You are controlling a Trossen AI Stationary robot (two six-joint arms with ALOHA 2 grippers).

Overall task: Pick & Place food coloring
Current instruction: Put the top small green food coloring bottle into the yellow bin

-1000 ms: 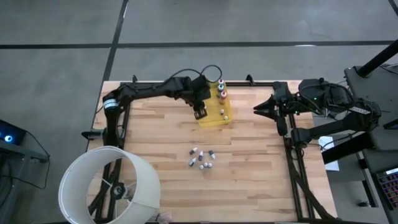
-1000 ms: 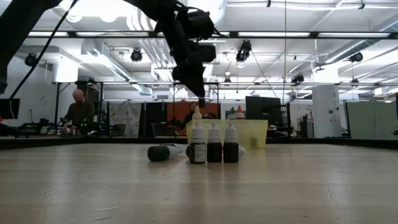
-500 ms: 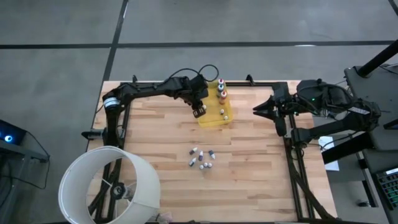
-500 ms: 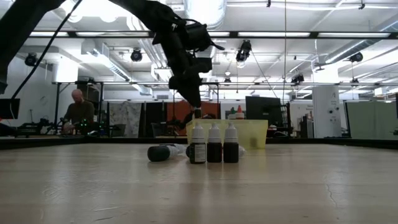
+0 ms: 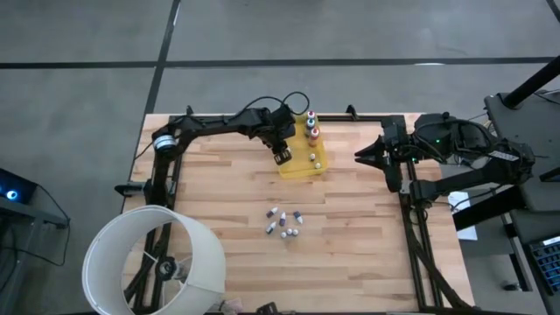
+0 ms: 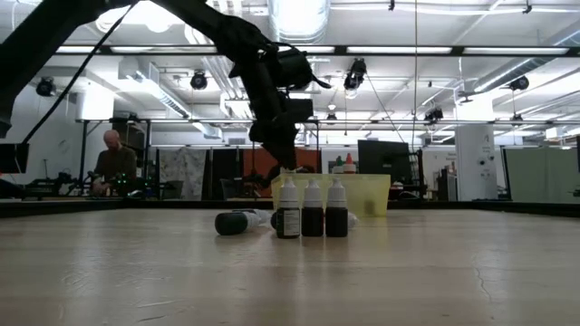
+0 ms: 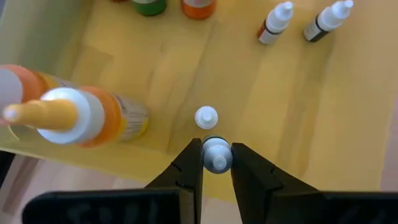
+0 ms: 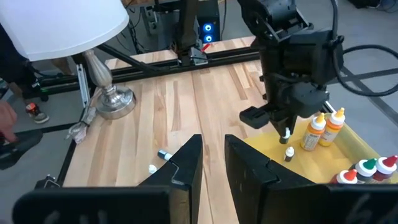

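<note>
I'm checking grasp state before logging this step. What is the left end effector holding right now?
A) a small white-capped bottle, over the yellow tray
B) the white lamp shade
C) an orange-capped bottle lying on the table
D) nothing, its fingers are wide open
A: in the left wrist view the left end effector pinches a small white-capped bottle above the yellow tray.

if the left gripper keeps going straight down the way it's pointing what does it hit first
Probably the floor of the yellow tray. The left gripper holds a small white-capped bottle over it, close beside a standing bottle; depth is unclear.
</note>
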